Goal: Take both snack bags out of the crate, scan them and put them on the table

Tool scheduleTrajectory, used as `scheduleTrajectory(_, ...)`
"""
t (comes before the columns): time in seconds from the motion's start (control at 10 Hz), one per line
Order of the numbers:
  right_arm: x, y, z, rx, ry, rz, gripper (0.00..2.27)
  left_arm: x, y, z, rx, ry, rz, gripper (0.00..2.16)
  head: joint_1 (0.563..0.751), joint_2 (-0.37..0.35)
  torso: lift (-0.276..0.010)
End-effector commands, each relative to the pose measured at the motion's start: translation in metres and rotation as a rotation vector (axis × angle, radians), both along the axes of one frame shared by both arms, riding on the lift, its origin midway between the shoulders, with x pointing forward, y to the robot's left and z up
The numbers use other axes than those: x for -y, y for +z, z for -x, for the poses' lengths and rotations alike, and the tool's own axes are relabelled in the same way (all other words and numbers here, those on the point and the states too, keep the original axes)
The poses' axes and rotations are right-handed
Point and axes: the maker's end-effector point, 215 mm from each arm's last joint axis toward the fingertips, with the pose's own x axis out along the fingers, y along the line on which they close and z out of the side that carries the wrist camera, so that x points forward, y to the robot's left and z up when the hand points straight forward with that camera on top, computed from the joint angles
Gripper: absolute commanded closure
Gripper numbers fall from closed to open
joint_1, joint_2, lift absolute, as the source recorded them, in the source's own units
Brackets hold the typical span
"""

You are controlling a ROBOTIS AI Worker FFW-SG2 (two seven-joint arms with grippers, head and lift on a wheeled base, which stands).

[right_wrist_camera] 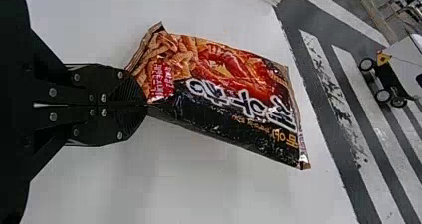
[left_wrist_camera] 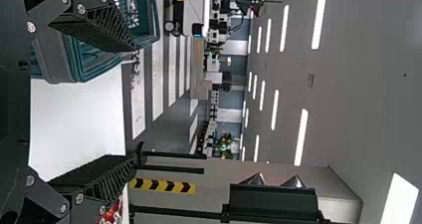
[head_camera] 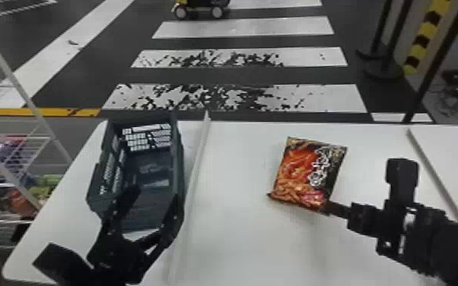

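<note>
Clamping a snack bag (head_camera: 306, 173) by its corner: your right claw (head_camera: 328, 208). Near the crate (head_camera: 178, 156), your left claw (head_camera: 156, 194) has fingers apart.

Black arms (head_camera: 456, 243) carry a left pincer (head_camera: 156, 193) and right pincer (head_camera: 326, 208), with finely ridged black fingers (left_wrist_camera: 107, 27) and silver screws (right_wrist_camera: 53, 92).

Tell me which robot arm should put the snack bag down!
Probably the right: the right gripper holds the snack bag, while the left gripper is open and empty at the crate.
</note>
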Motion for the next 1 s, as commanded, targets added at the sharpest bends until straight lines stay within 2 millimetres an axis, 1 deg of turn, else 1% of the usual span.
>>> scheduleTrajectory(0.0, 0.011, 0.011, 0.0, 0.022, 0.008, 0.114, 2.26, 0.0, -0.002, 0.0, -0.004, 0.001, 0.0, 0.25, 0.695, 0.098, -0.093)
scheduleTrajectory(0.1, 0.019, 0.016, 0.0, 0.037, 0.012, 0.204, 2.26, 0.0, -0.002, 0.0, -0.004, 0.002, 0.003, 0.25, 0.695, 0.084, -0.093)
scheduleTrajectory(0.2, 0.025, 0.028, -0.004, 0.067, 0.003, 0.273, 2.26, -0.001, -0.002, 0.0, -0.004, 0.002, 0.001, 0.25, 0.695, 0.073, -0.093)
scheduleTrajectory(0.4, 0.04, 0.038, -0.012, 0.099, -0.017, 0.387, 2.26, -0.001, -0.003, 0.0, -0.005, 0.001, 0.002, 0.25, 0.695, 0.056, -0.093)
scheduleTrajectory(0.5, 0.057, 0.046, -0.021, 0.123, -0.048, 0.455, 2.26, -0.001, -0.003, 0.0, -0.005, 0.001, 0.002, 0.25, 0.695, 0.046, -0.093)
scheduleTrajectory(0.6, 0.067, 0.056, -0.029, 0.153, -0.067, 0.515, 2.26, -0.003, -0.002, 0.0, -0.004, 0.003, 0.005, 0.25, 0.695, 0.03, -0.093)
scheduleTrajectory(0.8, 0.111, 0.072, -0.04, 0.202, -0.122, 0.728, 2.26, -0.003, -0.003, -0.001, -0.004, 0.003, 0.004, 0.25, 0.695, 0.002, -0.093)
scheduleTrajectory(0.9, 0.123, 0.079, -0.042, 0.23, -0.127, 0.827, 2.26, -0.004, -0.003, -0.001, -0.006, 0.004, 0.005, 0.25, 0.695, -0.022, -0.093)
